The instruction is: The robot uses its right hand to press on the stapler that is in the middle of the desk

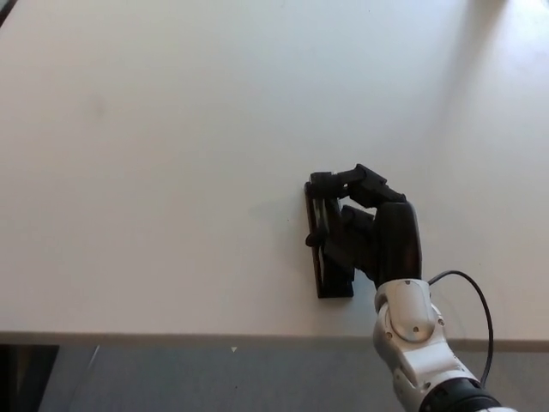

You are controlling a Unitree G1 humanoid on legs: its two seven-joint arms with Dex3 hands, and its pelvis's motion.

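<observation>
- Presently, the right hand lies over the stapler, entering from the lower right on a silver-white forearm.
- The fingers are curled forward and down, their tips resting on the far end of the stapler; the thumb lies against the stapler's left side.
- The hand covers and bears on the stapler; whether the digits actually clamp around it cannot be told from this view.
- The stapler is black, long and narrow, lying flat with its length running away from the robot.
- Its near end projects from under the palm and is uncovered; its far half is largely hidden by the hand.
- The stapler sits on the white desk, near the front edge and right of centre.
- A thin black cable loops beside the forearm, over the desk edge.
- The left hand does not appear.
</observation>
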